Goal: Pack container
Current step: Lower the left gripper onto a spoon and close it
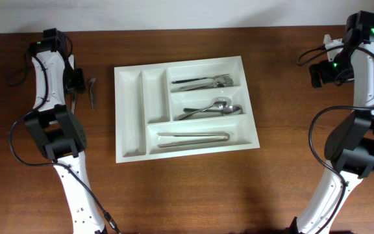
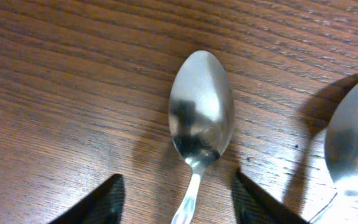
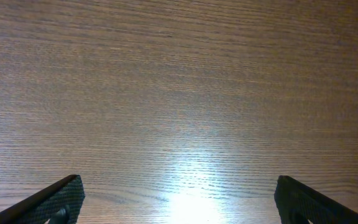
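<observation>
Brown wood-grain desk (image 1: pixel 187 195) carries the white cutlery tray (image 1: pixel 130 110) at its middle, lying flat between our two arms. Of its three long compartments, the far one holds forks (image 1: pixel 208 82), the middle one holds tray spoons (image 1: pixel 214 108), and the near one holds what looks like a pair of tongs (image 1: pixel 193 137).

Our left gripper (image 2: pixel 180 200) sits low over the desk, to the left of the tray and apart from it. Its fingers (image 2: pixel 98 202) stand partly open on either side of a loose spoon (image 2: pixel 201 118). That spoon lies bowl up on the wood, its handle running back between the fingertips with a gap showing on each side, so we see no contact. A second spoon (image 2: pixel 353 149) lies just beside it, toward the tray, cut off by the edge of the left wrist view.

Our right gripper (image 3: pixel 180 200) hangs over bare wood beyond the tray's right side, well apart from it, with its jaws spread wide and nothing between them.
</observation>
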